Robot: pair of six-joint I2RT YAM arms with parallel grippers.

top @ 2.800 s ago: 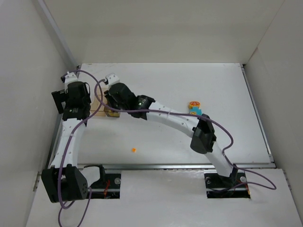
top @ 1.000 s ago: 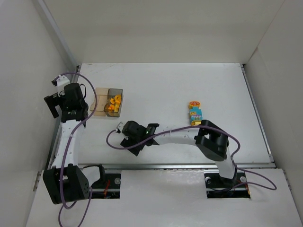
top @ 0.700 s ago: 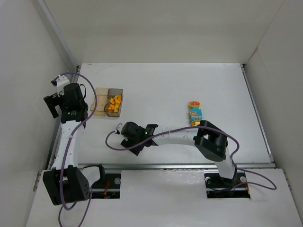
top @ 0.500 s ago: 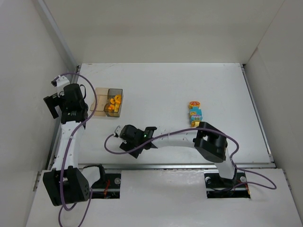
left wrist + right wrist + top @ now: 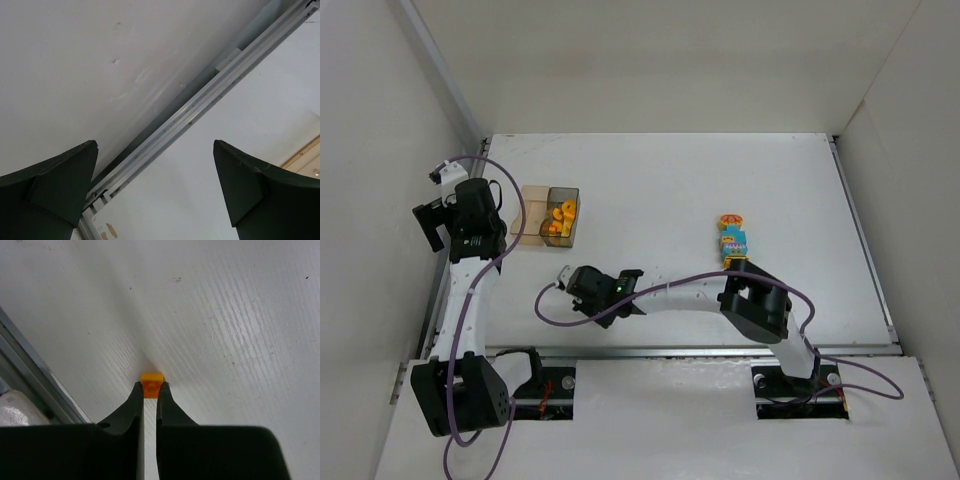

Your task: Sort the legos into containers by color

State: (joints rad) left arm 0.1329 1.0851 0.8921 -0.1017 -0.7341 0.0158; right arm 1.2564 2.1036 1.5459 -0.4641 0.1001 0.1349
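Observation:
My right gripper (image 5: 150,388) is shut on a tiny orange lego (image 5: 151,378) that rests on the white table near the front edge; from above the gripper (image 5: 605,308) hides the piece. The two joined containers stand at the back left: the tan-clear one (image 5: 530,226) and the smoky grey one (image 5: 561,218), which holds several orange and yellow pieces. A stack of orange-red, cyan and yellow legos (image 5: 731,240) stands right of centre. My left gripper (image 5: 160,200) is open and holds nothing, pointing at the table's left rail, left of the containers.
White walls enclose the table on the left, back and right. An aluminium rail (image 5: 30,370) runs along the front edge close beside my right gripper. Purple cables loop from both arms over the table near the front.
My right gripper moved toward the front edge, lowered onto the tiny orange lego and closed on it. My left arm has stayed put.

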